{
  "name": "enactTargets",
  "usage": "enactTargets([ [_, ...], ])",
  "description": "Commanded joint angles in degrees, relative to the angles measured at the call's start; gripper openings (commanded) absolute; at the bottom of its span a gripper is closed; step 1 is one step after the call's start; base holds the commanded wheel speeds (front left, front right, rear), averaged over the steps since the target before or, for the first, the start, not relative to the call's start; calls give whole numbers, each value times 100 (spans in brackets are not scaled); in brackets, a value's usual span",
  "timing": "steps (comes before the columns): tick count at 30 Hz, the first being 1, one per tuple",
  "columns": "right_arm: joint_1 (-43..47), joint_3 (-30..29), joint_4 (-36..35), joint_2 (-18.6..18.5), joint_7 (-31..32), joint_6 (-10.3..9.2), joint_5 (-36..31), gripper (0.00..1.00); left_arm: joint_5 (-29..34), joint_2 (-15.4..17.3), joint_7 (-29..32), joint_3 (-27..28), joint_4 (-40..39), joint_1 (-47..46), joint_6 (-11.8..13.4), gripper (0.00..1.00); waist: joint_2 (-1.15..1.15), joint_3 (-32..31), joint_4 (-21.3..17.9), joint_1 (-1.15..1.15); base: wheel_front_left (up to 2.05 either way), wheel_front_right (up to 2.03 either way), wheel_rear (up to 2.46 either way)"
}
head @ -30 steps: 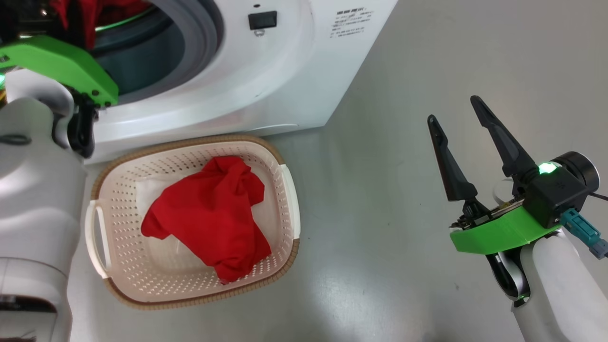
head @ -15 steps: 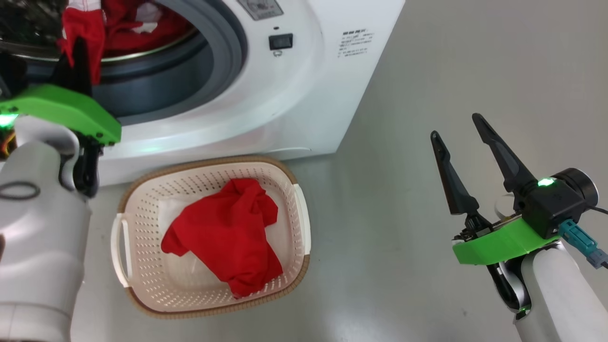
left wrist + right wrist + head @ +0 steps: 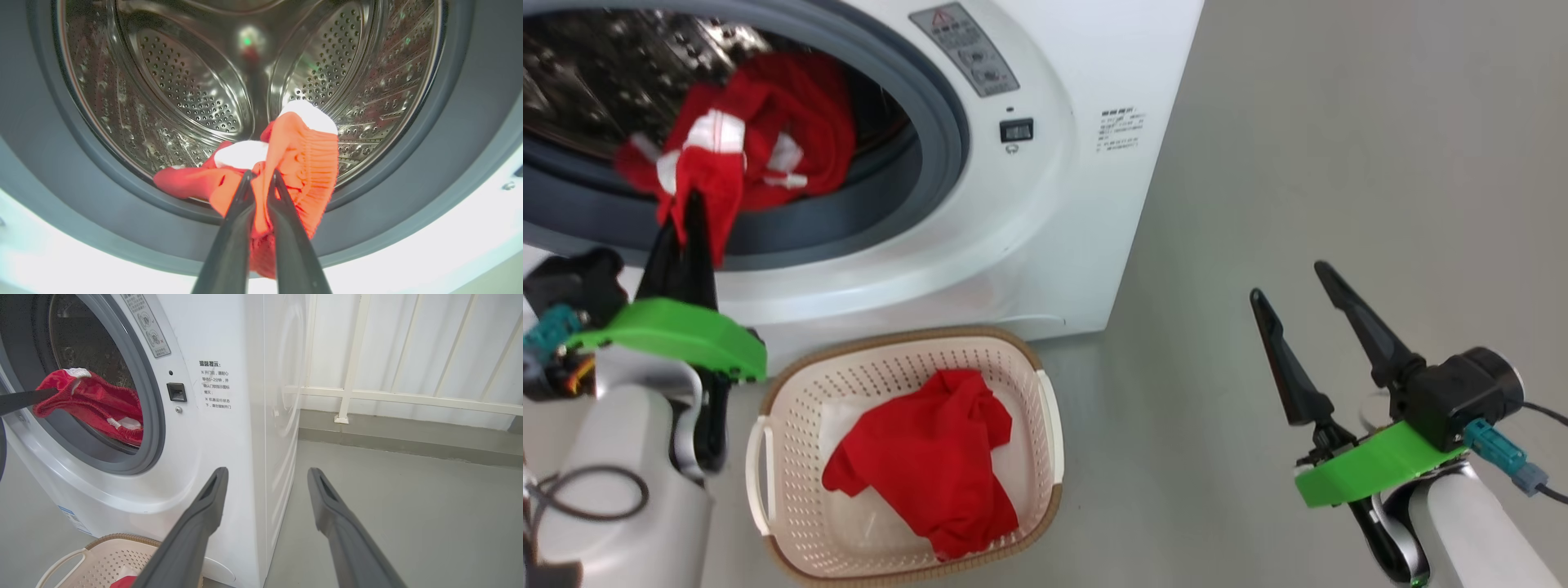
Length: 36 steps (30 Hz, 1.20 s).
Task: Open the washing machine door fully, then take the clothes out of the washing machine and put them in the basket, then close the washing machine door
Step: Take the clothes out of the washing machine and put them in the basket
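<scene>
The washing machine [image 3: 1054, 237] stands with its mouth uncovered; the washing machine door is out of view. Red clothes [image 3: 784, 122] with white labels lie at the drum's front. My left gripper [image 3: 689, 214] is shut on a fold of one red garment [image 3: 304, 163] at the grey ring's lower lip, its fingers [image 3: 239, 212] pinching the cloth. Below the machine sits the cream basket [image 3: 1049, 425], holding another red garment [image 3: 931, 482]. Off to the right, my right gripper [image 3: 1286, 283] hangs open over the floor, holding nothing. Its wrist view shows the clothes [image 3: 98, 406] from the side.
Grey floor [image 3: 1298, 147] stretches right of the machine. White railing bars [image 3: 351, 375] and a wall stand behind the machine's right side. The basket's rim [image 3: 110, 539] lies close against the machine's front.
The head view has tilted up, showing more of the drum. My left gripper has drawn back from the drum to the lower rim, pulling the red garment with it. The right gripper stays open.
</scene>
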Motion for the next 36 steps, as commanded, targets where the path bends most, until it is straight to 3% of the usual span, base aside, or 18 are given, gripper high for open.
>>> enactTargets([
  [1, 89, 132, -97, -72, -36, 36, 55, 100, 89, 205, -52, 214, -265, 112, 45, 0, 0, -252, 7, 0, 0, 0, 0],
  [17, 314, 11, -37, -4, -36, 36, 77, 100, 296, 113, -5, 317, -2033, 1417, 275, 0, 0, -773, 72, 0, 0, 0, 0],
  [29, 434, -43, -33, 108, -36, 36, 126, 100, 268, 188, 546, 401, -4237, 2620, 672, 0, 0, -949, 98, 0, 0, 0, 0],
  [36, 432, -76, -64, 132, -36, 36, 120, 100, 231, 48, 858, 218, -5007, 3182, 816, 0, 0, -890, 170, 0, 0, 0, 0],
])
